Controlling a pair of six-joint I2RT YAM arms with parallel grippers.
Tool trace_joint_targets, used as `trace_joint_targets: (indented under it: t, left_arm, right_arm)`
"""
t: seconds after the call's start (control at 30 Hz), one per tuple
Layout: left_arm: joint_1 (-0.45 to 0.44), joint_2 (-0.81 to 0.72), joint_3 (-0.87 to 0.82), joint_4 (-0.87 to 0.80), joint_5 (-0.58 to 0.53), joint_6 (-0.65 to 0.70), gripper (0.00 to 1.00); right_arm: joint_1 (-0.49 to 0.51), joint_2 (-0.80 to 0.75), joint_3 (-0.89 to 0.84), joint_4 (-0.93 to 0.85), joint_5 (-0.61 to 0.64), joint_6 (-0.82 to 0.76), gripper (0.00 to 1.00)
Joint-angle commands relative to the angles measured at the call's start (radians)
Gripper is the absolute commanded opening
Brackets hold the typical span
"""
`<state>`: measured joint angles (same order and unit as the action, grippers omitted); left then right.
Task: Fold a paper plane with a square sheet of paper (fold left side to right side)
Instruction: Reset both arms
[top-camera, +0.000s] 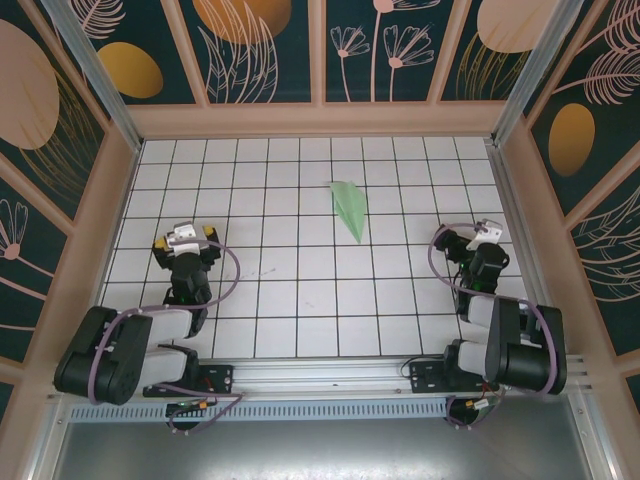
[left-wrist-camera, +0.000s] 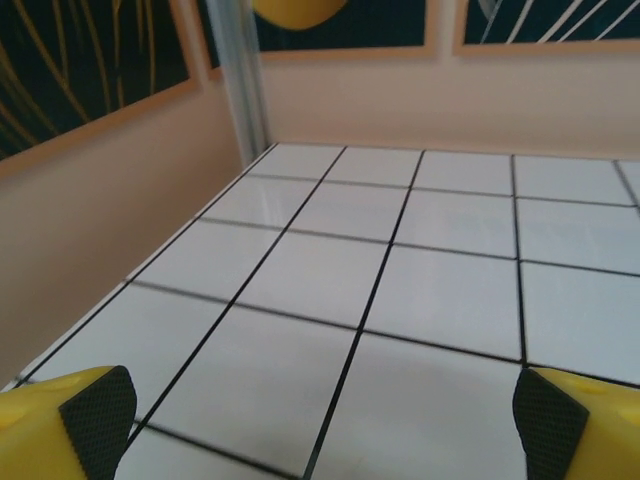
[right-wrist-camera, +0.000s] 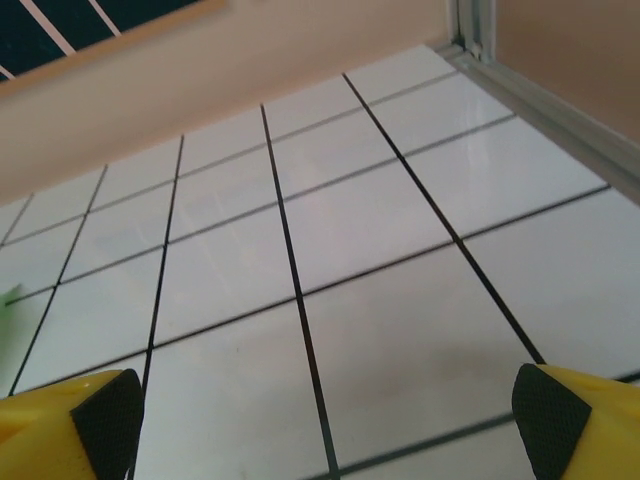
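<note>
A slim pale-green paper plane (top-camera: 349, 208) lies on the white grid table, past the middle, its point toward the near side. My left gripper (top-camera: 186, 235) stands far to the left of it, open, with bare tiles between its yellow fingers (left-wrist-camera: 90, 415). My right gripper (top-camera: 478, 231) stands to the right of the plane, also open over bare tiles, nothing between its fingers (right-wrist-camera: 555, 415). A sliver of green paper (right-wrist-camera: 8, 298) shows at the left edge of the right wrist view.
Beige walls (top-camera: 320, 122) enclose the table on three sides, with metal posts (left-wrist-camera: 240, 80) in the far corners. A metal rail (top-camera: 330, 385) runs along the near edge by both arm bases.
</note>
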<state>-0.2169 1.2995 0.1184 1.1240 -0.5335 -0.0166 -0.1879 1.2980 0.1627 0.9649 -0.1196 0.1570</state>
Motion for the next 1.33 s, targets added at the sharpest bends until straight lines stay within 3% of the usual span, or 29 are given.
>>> trace_joint_targets:
  t: [0.0,0.1,0.17,0.33,0.4,0.47,0.57,1.3]
  left_arm:
    - [0.019,0.064,0.002,0.244,0.128,0.066,0.99]
    - [0.030,0.169,0.006,0.358,0.124,0.074,0.99]
    - [0.059,0.137,-0.008,0.324,0.177,0.046,0.99]
    - [0.102,0.175,-0.024,0.389,0.233,0.011,0.98]
    - [0.119,0.250,-0.013,0.457,0.249,0.004,0.99]
    - [0.123,0.217,0.035,0.308,0.258,-0.008,0.98]
    - [0.151,0.224,0.085,0.216,0.243,-0.050,0.99]
    - [0.156,0.225,0.087,0.221,0.205,-0.068,0.99]
  right_arm:
    - [0.004,0.055,0.010,0.216,-0.040,-0.030,0.97]
    - [0.010,0.136,0.012,0.297,-0.076,-0.029,0.98]
    - [0.029,0.139,0.028,0.271,-0.078,-0.055,0.99]
    - [0.104,0.263,0.014,0.427,-0.059,-0.141,0.99]
    - [0.111,0.244,0.054,0.317,-0.025,-0.137,0.99]
    - [0.119,0.242,0.071,0.277,0.020,-0.131,0.99]
    - [0.125,0.242,0.074,0.275,0.033,-0.132,0.99]
    - [0.151,0.243,0.074,0.273,0.084,-0.146,0.99]
